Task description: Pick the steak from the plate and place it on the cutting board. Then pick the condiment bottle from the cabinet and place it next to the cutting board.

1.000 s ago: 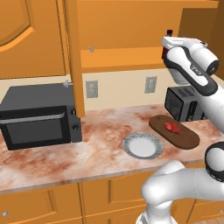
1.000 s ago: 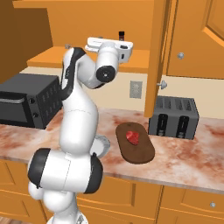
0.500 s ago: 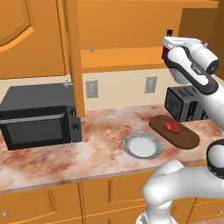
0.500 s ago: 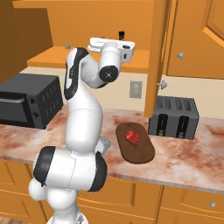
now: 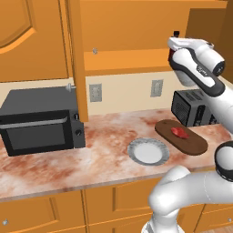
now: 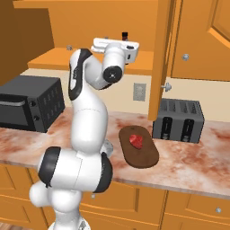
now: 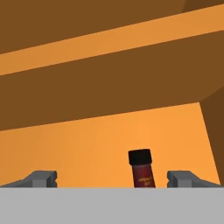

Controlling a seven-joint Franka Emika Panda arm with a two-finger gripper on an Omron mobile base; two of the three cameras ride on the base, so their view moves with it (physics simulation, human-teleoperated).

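The steak (image 5: pixel 180 133) (image 6: pixel 137 140), small and red, lies on the dark oval cutting board (image 5: pixel 193 144) (image 6: pixel 144 157). To the board's left, the round grey-white plate (image 5: pixel 148 151) sits bare on the counter. The condiment bottle (image 7: pixel 142 169), dark with a black cap and red label, stands upright on the cabinet shelf (image 5: pixel 132 61) (image 7: pixel 87 144). Its cap (image 5: pixel 176 33) (image 6: pixel 125 35) pokes up just behind my raised hand. My gripper (image 7: pixel 113 180) is open and level with the bottle, which stands ahead of the fingertips (image 7: pixel 42 178), right of the middle and apart from them.
A black microwave (image 5: pixel 38 120) (image 6: pixel 29 101) stands at the counter's left and a black toaster (image 5: pixel 193 108) (image 6: pixel 179 120) behind the board. The open cabinet door (image 5: pixel 75 59) (image 6: pixel 162 58) juts out edge-on. Bare marble counter (image 5: pixel 104 154) lies between microwave and plate.
My hand has shifted only slightly in front of the cabinet shelf. The steak, board and plate have not moved, and the jaws stay open.
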